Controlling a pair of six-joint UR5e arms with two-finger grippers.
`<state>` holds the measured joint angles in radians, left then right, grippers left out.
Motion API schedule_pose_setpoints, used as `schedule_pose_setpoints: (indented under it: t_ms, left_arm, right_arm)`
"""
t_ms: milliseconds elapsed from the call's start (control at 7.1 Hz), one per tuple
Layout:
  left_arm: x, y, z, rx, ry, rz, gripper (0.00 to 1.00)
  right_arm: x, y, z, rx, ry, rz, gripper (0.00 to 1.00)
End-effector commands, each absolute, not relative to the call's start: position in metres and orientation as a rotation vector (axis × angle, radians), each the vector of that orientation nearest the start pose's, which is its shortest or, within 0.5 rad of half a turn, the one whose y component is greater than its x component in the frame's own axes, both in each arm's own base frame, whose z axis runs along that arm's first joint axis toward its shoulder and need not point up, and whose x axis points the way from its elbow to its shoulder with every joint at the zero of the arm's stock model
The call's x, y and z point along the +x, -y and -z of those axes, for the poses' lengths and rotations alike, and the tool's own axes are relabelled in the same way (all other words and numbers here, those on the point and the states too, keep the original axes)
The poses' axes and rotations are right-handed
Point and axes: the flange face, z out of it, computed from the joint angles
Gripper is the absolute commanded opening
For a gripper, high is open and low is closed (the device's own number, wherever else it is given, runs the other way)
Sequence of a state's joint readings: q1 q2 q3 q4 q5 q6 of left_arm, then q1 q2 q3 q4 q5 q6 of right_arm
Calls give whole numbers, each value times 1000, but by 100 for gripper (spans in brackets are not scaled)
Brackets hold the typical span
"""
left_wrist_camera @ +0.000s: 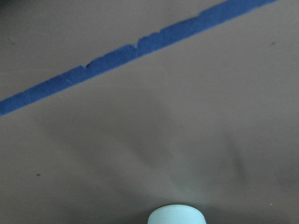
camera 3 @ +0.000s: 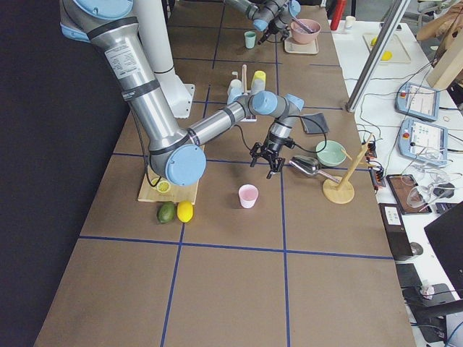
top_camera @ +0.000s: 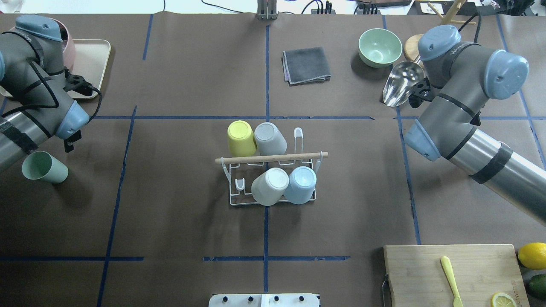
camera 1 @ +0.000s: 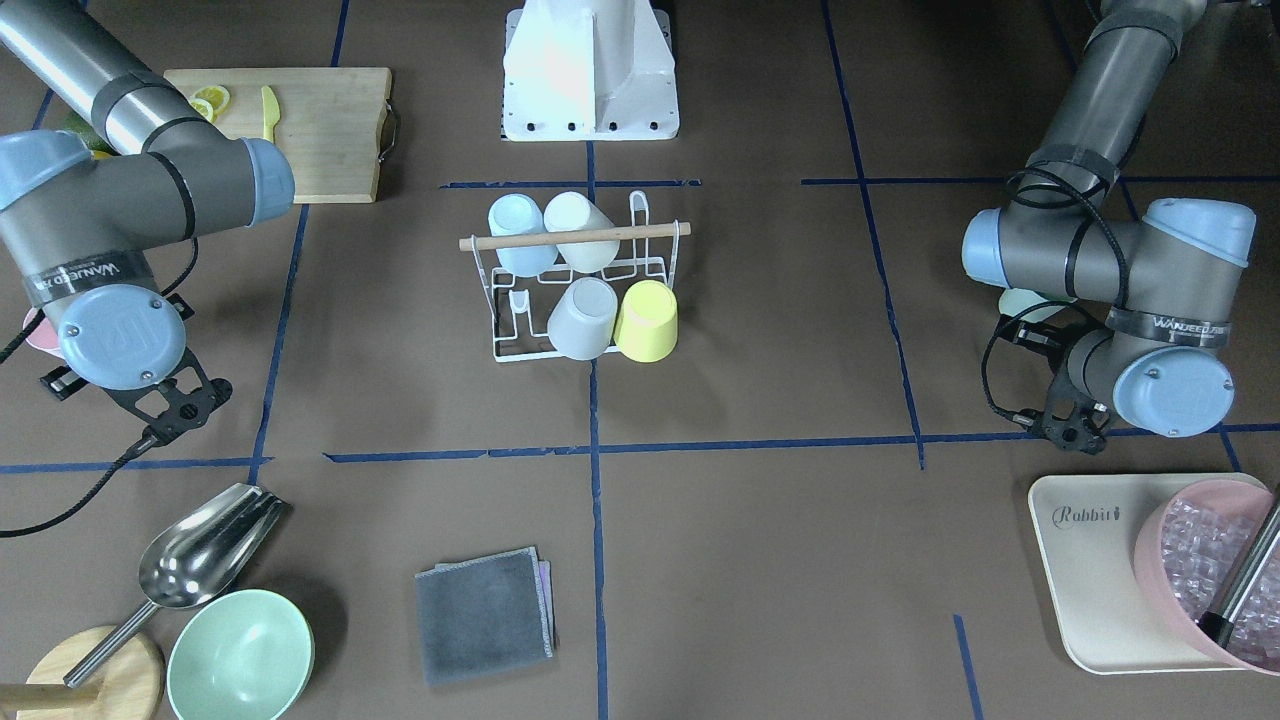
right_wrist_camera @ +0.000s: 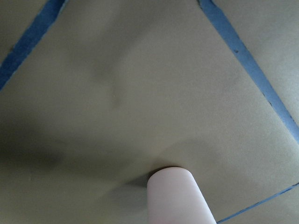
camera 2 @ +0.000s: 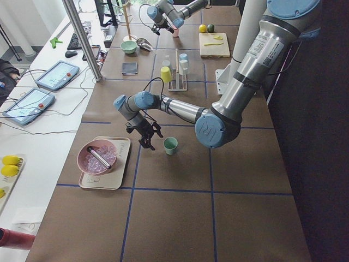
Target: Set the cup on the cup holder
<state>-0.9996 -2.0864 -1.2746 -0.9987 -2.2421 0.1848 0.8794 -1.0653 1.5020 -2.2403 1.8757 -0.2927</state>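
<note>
The cup holder (camera 1: 510, 345) is a white wire rack with a wooden rod across its top, at the table's middle; it also shows in the overhead view (top_camera: 233, 200). Light blue, white, grey and yellow cups sit upside down on its prongs. A green cup (top_camera: 42, 167) stands upright on the table beside my left gripper (camera 1: 1075, 437), which looks open and empty above the table; the left wrist view shows the green cup's base (left_wrist_camera: 176, 215). A pink cup (camera 3: 248, 195) stands near my right gripper (camera 1: 172, 412), which also looks open and empty.
A cream tray (camera 1: 1090, 570) holds a pink bowl of ice (camera 1: 1210, 570). A grey cloth (camera 1: 485, 612), steel scoop (camera 1: 205, 548) and green bowl (camera 1: 240, 655) lie at the operators' side. A cutting board (camera 1: 320, 125) sits by the right arm.
</note>
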Motion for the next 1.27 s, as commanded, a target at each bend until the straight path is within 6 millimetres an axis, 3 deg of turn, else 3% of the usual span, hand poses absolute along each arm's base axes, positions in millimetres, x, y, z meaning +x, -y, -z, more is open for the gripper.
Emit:
schedule_pose_setpoints:
  t_ms: [0,423,563,704,1127]
  left_arm:
    - [301,586,-552,-572,-598,-560,100]
    - [307,576,-568,-630,-595,-548,100]
    - [306,575,-570,-635,-591,-546,100]
    - [309,573,-572,-645,-587,-549,100]
    - [310,566,-582,-699,-563,-533,100]
  right_arm:
    - [-341,546,-506,-393,196,997,100]
    - [-341,547,-543,-489,119,1046,100]
    - [-342,548,-549,-506,117,1041,100]
    - [-346,551,-541,-529,105,1026,100]
    - [-358,546,-567,-605,71,1004,100]
